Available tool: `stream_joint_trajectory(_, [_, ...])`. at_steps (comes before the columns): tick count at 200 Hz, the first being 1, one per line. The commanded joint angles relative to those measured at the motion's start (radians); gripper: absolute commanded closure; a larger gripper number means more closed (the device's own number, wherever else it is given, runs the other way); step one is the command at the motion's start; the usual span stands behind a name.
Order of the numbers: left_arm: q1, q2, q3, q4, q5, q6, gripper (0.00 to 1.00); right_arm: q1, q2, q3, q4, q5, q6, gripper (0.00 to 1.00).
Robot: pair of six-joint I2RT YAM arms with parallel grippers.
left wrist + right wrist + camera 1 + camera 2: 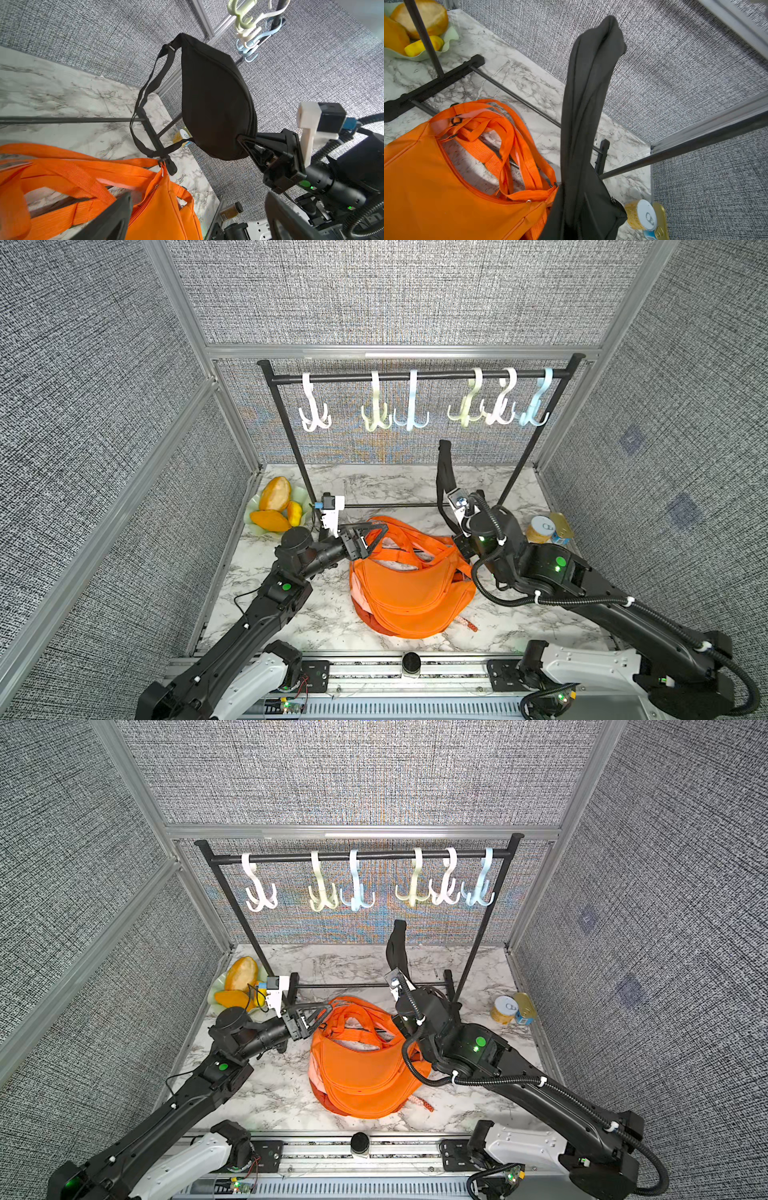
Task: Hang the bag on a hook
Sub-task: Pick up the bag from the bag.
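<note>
Grey woven walls point(374, 294) close in a marble tabletop point(519, 626), and at the back of it, across the upper middle of both top views, stands a black rack point(415, 376) with six pale hooks point(467, 406) on its bar. An orange bag point(411, 593) lies slumped at the centre of the table, its straps heaped toward the rack.

Above and right of that, the black bag point(214, 97) stands on end in the air, below the hooks and well short of them. The right gripper point(242, 138) is clamped on the lower edge of its body. Its strap point(145, 97) droops in a long loop beside the rack's foot. The left gripper point(376, 536) is spread wide over the orange straps and seems to hold nothing.

Since the grip is on the body, not the strap, I judge the hang needs the loop raised and opened first. The free left gripper is best placed to catch the strap high up and carry it over a hook's prong while the right supports the weight.

The loop could snag the rack's foot or crossbar. The orange straps lie close under the left gripper. A fruit bowl point(253, 518) at the left edge and two cans point(540, 529) at the right stand apart from the work.
</note>
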Motion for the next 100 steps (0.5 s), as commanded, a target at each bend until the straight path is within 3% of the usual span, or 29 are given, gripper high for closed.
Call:
stream_joint_trajectory(1, [-0.025, 0.063, 0.042, 0.135, 0.005, 0.000, 0.01, -0.016, 0.009, 0.008, 0.112, 0.019, -0.089, 0.91])
stream_joint_trajectory(52, [-0.092, 0.219, 0.165, 0.249, 0.020, -0.003, 0.01, -0.046, 0.063, 0.026, 0.205, -0.054, -0.163, 0.90])
stream_joint_trajectory(100, [-0.140, 0.323, 0.242, 0.306, 0.004, -0.012, 0.01, -0.048, 0.070, -0.025, 0.259, -0.131, -0.142, 0.90])
